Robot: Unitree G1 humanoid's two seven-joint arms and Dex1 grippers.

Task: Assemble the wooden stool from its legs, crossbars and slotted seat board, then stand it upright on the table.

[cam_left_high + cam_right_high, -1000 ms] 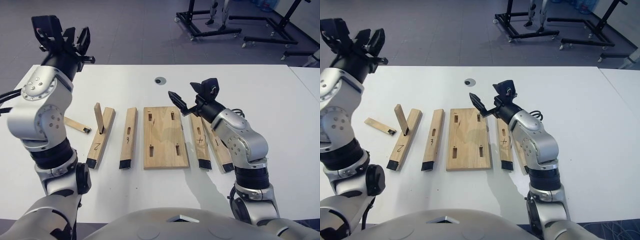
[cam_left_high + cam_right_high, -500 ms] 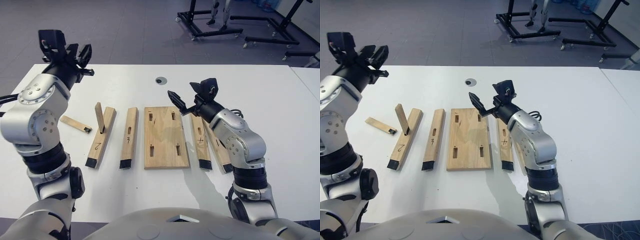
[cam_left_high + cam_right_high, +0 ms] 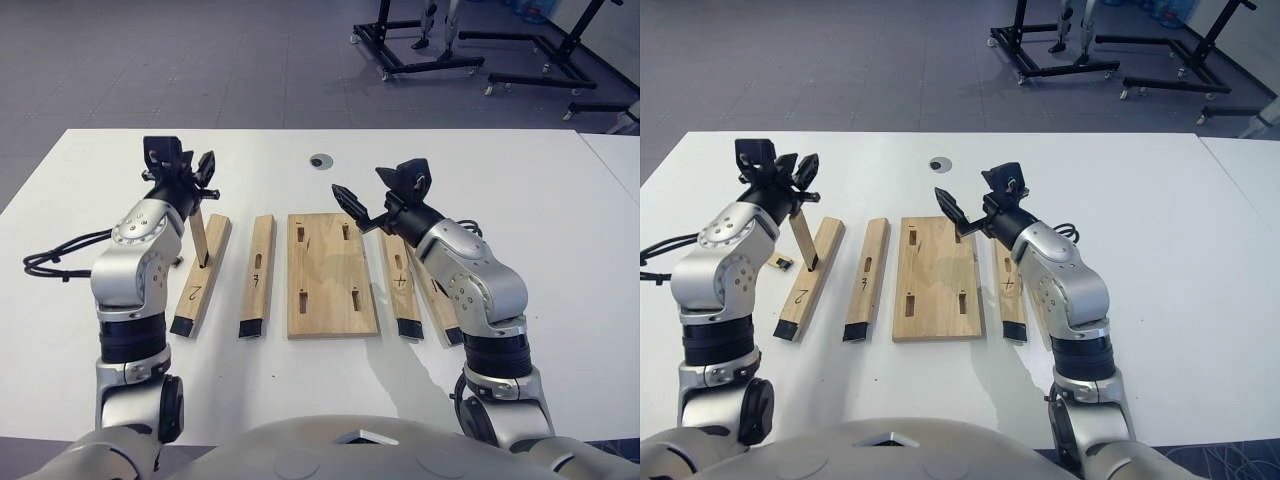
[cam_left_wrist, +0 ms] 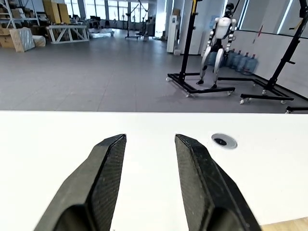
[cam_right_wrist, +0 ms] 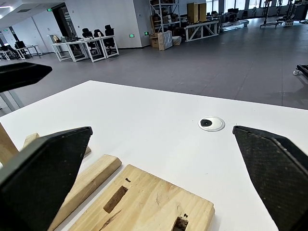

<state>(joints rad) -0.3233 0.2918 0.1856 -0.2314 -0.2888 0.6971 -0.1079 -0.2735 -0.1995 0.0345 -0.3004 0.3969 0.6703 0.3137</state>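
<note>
Seat board (image 3: 332, 273): flat pale-wood rectangle, four slots; neighbouring leg (image 3: 257, 275) black-tipped.

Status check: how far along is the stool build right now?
Done: one crossbar stands slotted in the leg marked 2. In hand: nothing; left gripper hovers part shut by that crossbar's top, right gripper open above the seat board at its far edge. Left: the other three legs lie flat and unjoined, board unmounted, stool not upright.

Slotted seat board (image 3: 331, 273) flat, ctr; legs (image 3: 258, 263) alongside (2 per side); crossbar (image 3: 199, 238) stands in leftmost leg (image 3: 194, 288) slot
</note>
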